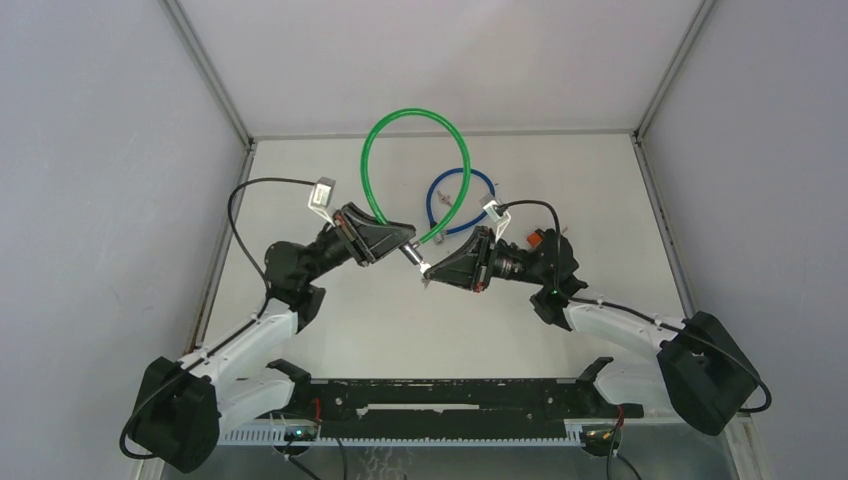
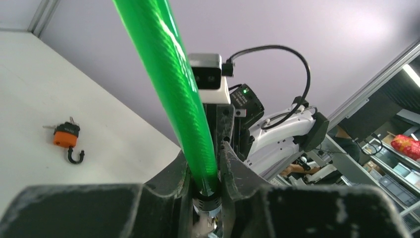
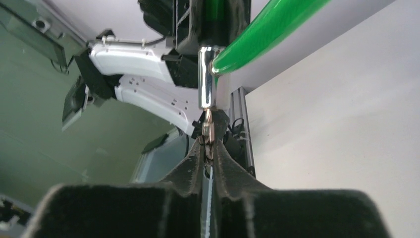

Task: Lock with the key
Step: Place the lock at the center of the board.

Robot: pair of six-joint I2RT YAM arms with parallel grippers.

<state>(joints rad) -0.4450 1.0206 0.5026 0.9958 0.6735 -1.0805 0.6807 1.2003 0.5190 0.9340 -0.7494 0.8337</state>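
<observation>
A green cable lock (image 1: 372, 150) loops up over the table. My left gripper (image 1: 400, 243) is shut on the green cable (image 2: 168, 79) just above its black collar (image 2: 207, 202). The chrome lock cylinder (image 3: 206, 79) sticks out of the left gripper toward my right gripper (image 3: 208, 146). The right gripper is shut on a small metal key (image 3: 208, 130) whose tip sits in the end of the cylinder. In the top view the two grippers meet tip to tip at the lock cylinder (image 1: 412, 257), lifted above the table's middle.
A blue cable lock (image 1: 431, 203) lies coiled behind the grippers. Beside the right wrist lies a small orange padlock (image 1: 536, 239) with keys, also seen in the left wrist view as the orange padlock (image 2: 66, 138). Frame posts stand at the back corners.
</observation>
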